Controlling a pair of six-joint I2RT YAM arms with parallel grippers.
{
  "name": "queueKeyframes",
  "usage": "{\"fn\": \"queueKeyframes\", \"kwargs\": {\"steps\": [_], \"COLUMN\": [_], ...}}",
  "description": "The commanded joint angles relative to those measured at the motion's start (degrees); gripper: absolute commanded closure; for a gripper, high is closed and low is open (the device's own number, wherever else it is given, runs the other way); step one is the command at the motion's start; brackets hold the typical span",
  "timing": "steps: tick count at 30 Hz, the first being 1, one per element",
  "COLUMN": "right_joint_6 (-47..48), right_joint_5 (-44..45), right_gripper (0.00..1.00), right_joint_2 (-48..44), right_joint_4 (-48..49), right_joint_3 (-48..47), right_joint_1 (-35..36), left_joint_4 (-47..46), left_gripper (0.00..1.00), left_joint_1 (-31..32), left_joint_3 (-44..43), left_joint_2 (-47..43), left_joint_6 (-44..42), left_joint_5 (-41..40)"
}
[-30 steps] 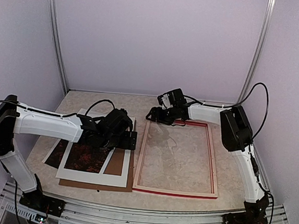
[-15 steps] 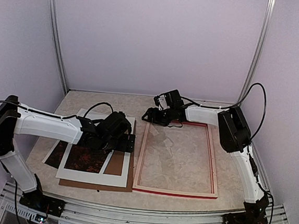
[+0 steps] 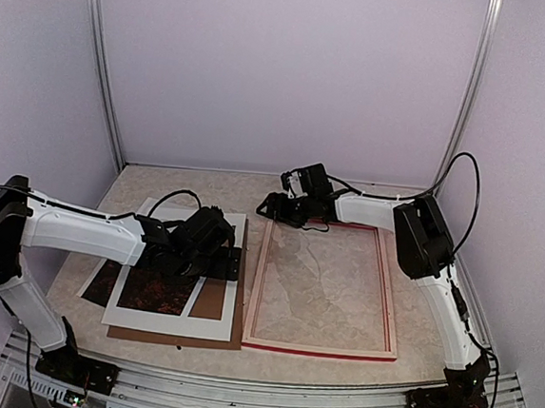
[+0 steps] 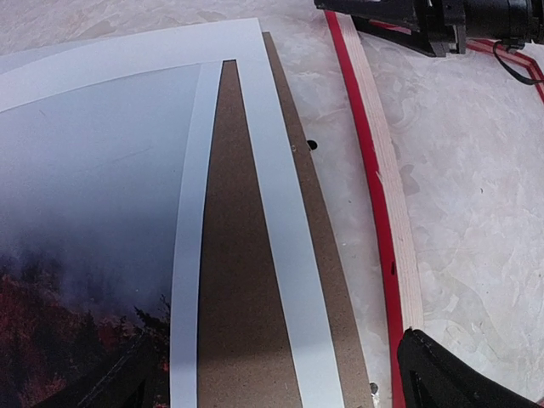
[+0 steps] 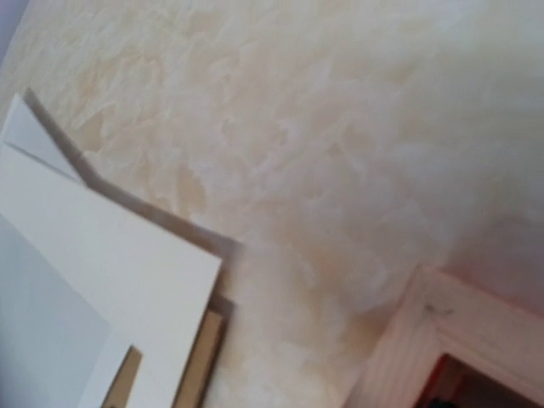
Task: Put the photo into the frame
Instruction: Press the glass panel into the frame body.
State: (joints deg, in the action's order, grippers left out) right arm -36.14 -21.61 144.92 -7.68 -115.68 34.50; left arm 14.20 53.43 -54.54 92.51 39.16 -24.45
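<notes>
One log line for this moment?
left gripper open over mat | right gripper at frame far-left corner, state unclear | photo under mat, outside frame

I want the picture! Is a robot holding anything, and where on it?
Left fingers are spread open near the photo, holding nothing. Right fingers sit at the frame's far corner; a hold cannot be told.

A white mat board (image 3: 169, 322) over a brown backing board (image 3: 214, 299)
Brown showed through the mat's window and past its near and right edges; both lay flat on the marbled bench (image 3: 160, 180).
</notes>
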Motion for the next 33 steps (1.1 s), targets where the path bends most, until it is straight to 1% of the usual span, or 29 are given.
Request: {"fn": "queueKeyframes", "kwargs": {"steps": [1, 7, 17, 23, 33], "right_joint_6": [-0.89, -0.06, 2.26, 4.02, 7.73], "right_joint_5": [7.8, 11.9, 12.92, 14.51, 15.87], "right_gripper": [0.21, 0.21, 0.21, 0.21, 0.2], "right_joint_2": [0.89, -4.05, -8.91, -14.21, -24.15], "right_joint_4": [-7.34, -7.18, -7.24, -5.41, -3.4], "right_joint_3": [2.84, 8.38, 14.5, 21.6, 33.36], "right_joint_1": [0.16, -1.68, -4.97, -7.39, -13.43], "left_joint_4": [-0.4, -0.57, -0.58, -0.64, -0.88], "left_gripper": [0.02, 0.02, 0.03, 0.03, 0.03], "left_joint_1": [-0.28, -0.26, -0.17, -0.17, 0.1], "left_joint_3": [0.77, 0.59, 0.32, -0.03, -0.79], "left_joint_2": [-1.85, -1.5, -1.37, -1.06, -0.06], "left_joint_6": [0.57, 0.48, 0.39, 0.22, -0.15], "left_joint_5": [-0.56, -0.36, -0.18, -0.03, 0.39]}}
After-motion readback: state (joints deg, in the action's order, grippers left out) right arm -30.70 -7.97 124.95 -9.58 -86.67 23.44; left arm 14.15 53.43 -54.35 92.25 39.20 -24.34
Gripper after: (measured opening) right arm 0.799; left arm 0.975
